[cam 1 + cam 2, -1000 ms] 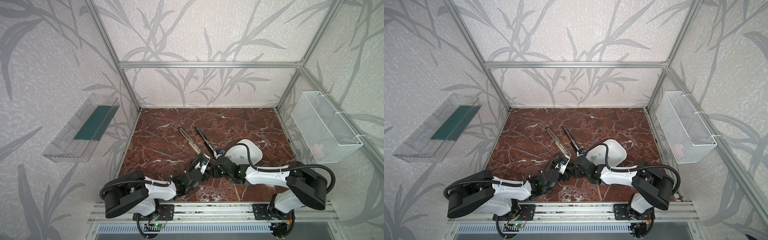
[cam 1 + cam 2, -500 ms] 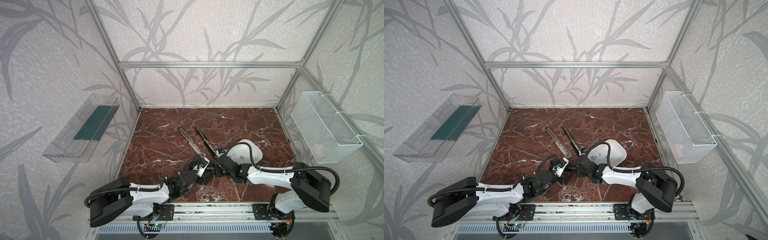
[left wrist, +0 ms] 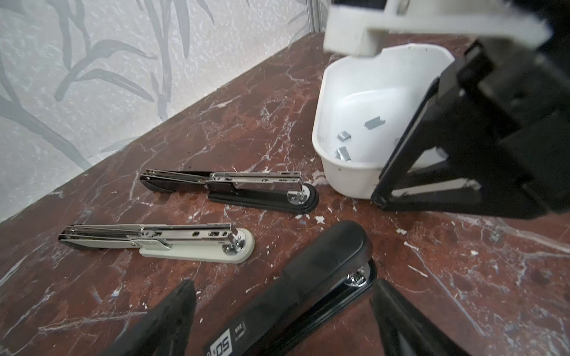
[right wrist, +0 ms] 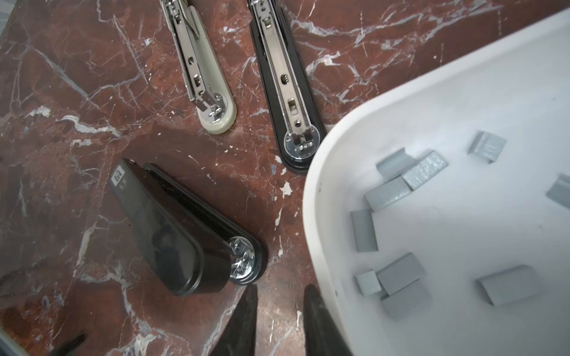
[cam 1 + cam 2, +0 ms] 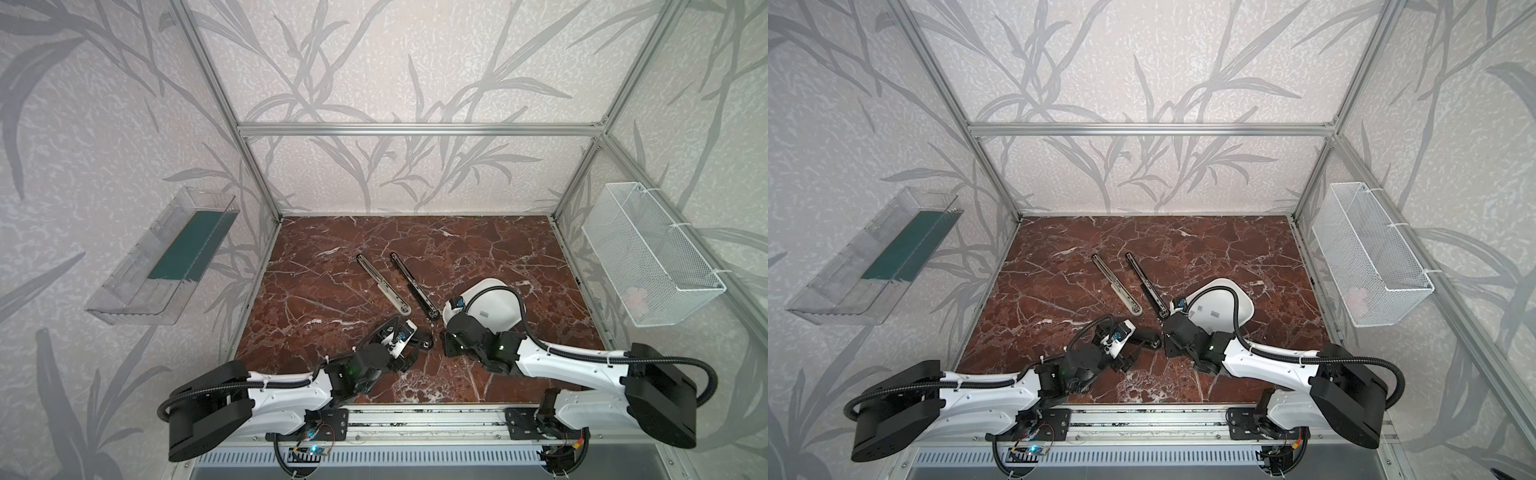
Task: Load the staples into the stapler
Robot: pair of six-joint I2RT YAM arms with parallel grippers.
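soft even light (near foreground blurred)

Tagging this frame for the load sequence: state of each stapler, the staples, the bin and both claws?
Near black stapler: closed, lying on the table.
Far black stapler: swung open flat, rail exposed.
Beige stapler: swung open flat, rail exposed.
White bin: upright on the table.
Staples: loose strips in the white bin, none picked up.
Left claw: open, astride the near black stapler.
Right claw: slightly open, empty.

A narrow strip of bare table (image 4: 274, 203) runs between the closed black stapler (image 4: 172, 234) and the white bin (image 4: 311, 215).
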